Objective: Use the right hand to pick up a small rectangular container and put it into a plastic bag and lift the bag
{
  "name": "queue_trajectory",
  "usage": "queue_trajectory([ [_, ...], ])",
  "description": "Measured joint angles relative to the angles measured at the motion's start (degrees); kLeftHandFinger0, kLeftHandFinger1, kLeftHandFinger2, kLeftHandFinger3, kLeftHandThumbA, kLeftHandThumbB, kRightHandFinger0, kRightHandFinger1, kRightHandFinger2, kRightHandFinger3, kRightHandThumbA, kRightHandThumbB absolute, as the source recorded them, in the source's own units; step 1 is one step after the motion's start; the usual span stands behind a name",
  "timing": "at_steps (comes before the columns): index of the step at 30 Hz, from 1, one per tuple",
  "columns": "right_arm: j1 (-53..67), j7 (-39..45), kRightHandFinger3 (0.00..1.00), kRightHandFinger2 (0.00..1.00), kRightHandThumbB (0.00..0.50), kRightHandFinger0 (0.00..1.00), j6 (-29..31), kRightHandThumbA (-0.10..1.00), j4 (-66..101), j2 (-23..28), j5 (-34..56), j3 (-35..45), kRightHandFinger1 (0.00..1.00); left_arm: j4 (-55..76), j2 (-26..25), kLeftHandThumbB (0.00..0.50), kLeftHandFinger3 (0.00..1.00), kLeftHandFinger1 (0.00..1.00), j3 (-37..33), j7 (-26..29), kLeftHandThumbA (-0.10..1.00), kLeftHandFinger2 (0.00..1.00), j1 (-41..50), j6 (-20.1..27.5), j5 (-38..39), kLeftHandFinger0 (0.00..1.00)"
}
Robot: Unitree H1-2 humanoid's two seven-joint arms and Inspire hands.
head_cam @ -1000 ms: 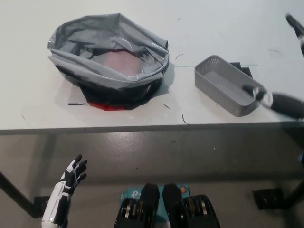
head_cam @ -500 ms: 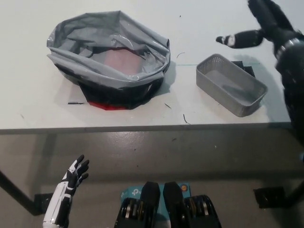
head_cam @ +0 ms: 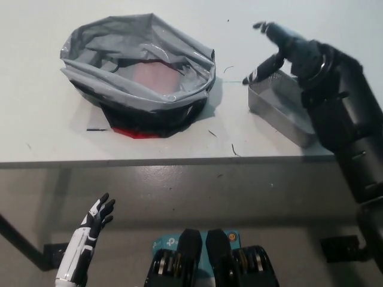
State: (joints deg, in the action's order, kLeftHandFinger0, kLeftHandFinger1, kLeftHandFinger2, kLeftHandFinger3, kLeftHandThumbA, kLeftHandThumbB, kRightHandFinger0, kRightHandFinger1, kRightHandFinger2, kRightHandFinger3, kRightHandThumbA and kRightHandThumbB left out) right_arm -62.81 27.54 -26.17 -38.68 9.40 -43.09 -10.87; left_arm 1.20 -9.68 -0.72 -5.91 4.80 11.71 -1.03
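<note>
Container [head_cam: 280, 110]: small grey mesh rectangular basket, sits on the white bench [head_cam: 48, 131] near the front edge on the right side, long axis running diagonally, its right part hidden under the black arm. Nothing visible inside it. Right hand [head_cam: 281, 51] is above the container's far left corner, fingers [head_cam: 258, 73] spread apart and holding nothing; one fingertip points down close to the container's rim, can't tell if it touches. Black forearm runs from the hand down to the lower right, crossing over the container and the bench's front edge. Plastic bag [head_cam: 137, 75]: grey, mouth wide open and rolled into a bowl shape, sits on the left half of the bench, well apart from the container. Pale pinkish patch shows through its bottom; black material and a red strip [head_cam: 134, 133] show under its near side toward the front edge. Thin green line [head_cam: 234, 83] on the bench runs between bag and container. A few dark scraps [head_cam: 233, 149] lie on the bench near the front edge between them. Left hand [head_cam: 96, 218], white with dark fingers, rests below the bench's front edge at the lower left, fingers apart, holding nothing, over the grey floor [head_cam: 239, 197].
</note>
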Motion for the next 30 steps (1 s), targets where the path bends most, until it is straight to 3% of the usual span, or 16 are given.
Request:
queue_trajectory([
  [5,0.08,-0.03,1.0,1.0,0.5,1.0,-0.16,1.0,-3.58,-1.21,-1.17,0.34,1.0,0.0,-0.17,0.5,1.0,1.0,-0.03,0.0,1.0,1.0,-0.16,0.37,-0.51,1.0],
  [15,0.67,-0.68,1.0,1.0,0.5,1.0,-0.23,0.88,-5.74,-1.45,-6.13,-0.72,1.0,-0.21,-0.23,0.5,1.0,1.0,-0.08,0.0,1.0,1.0,-0.14,1.41,-0.96,1.0],
  [30,1.55,-1.74,1.0,1.0,0.5,1.0,-0.27,0.91,-2.55,-1.19,-15.49,-0.96,1.0,-0.2,-0.26,0.5,1.0,1.0,-0.28,0.0,1.0,1.0,0.31,1.5,-1.05,1.0],
])
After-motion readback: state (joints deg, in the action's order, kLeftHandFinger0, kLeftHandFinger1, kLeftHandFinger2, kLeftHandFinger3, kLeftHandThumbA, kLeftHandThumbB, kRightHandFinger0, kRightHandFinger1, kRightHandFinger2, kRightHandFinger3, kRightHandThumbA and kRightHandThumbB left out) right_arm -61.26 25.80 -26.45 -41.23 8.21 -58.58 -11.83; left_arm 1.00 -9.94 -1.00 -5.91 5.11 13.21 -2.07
